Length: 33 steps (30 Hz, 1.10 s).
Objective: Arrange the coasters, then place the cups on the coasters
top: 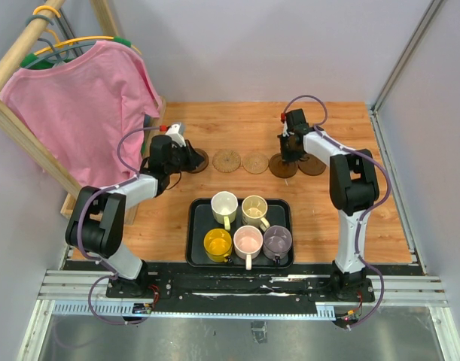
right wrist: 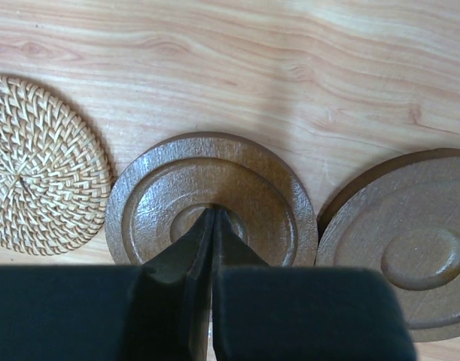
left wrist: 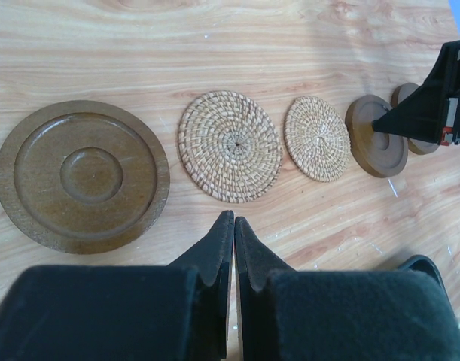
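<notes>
- Left fingers pressed together, empty.
- Right fingers pressed together over a dark coaster.
- Five coasters line the desk's far half.
- Cups sit in the black tray at the near edge.

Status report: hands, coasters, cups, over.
Left hand shut, empty. Right hand shut, over dark coaster. Five coasters in row; five cups in tray. Nothing blocking.

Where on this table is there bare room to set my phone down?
Bare wooden tabletop lies behind the row of five round coasters and right of the black rectangular tray. Crowded: the tray, packed with five ceramic mugs, and the coaster row's right end.
</notes>
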Each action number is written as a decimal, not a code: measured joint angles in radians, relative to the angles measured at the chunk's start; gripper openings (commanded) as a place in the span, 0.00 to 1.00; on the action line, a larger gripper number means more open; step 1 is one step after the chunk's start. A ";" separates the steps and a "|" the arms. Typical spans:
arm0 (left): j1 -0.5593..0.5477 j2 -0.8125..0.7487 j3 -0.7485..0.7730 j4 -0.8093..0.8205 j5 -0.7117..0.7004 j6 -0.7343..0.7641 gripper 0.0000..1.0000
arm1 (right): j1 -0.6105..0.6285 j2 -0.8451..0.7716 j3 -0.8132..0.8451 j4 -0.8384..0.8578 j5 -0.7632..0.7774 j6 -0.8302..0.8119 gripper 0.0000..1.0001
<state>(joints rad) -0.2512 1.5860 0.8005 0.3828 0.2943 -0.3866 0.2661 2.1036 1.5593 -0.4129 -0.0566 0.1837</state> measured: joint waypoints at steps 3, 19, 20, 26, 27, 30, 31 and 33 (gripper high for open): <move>0.000 0.001 0.005 0.000 0.002 0.000 0.07 | -0.010 0.005 0.006 0.004 -0.002 0.006 0.01; 0.000 0.004 0.007 -0.003 0.006 0.000 0.07 | -0.073 0.019 0.028 0.001 -0.004 0.026 0.01; 0.000 0.004 0.007 -0.002 0.006 0.000 0.07 | -0.073 0.019 0.028 0.001 -0.005 0.026 0.01; 0.000 0.004 0.007 -0.002 0.006 0.000 0.07 | -0.076 0.007 0.025 -0.005 -0.027 0.016 0.01; 0.000 0.004 0.007 -0.002 0.006 0.000 0.07 | -0.076 -0.001 0.023 -0.008 -0.030 0.013 0.02; 0.000 0.004 0.007 -0.002 0.006 0.003 0.07 | -0.076 -0.045 0.023 -0.011 -0.032 0.003 0.05; 0.000 0.004 0.007 -0.002 0.006 0.004 0.07 | -0.076 -0.064 0.023 -0.011 -0.032 0.000 0.06; 0.000 0.003 0.007 -0.002 0.005 0.008 0.07 | -0.076 -0.110 0.023 -0.010 -0.027 -0.006 0.06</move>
<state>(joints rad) -0.2512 1.5894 0.8078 0.3805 0.2996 -0.3790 0.1898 1.9934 1.5826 -0.4225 -0.0834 0.1780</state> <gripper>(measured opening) 0.069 0.053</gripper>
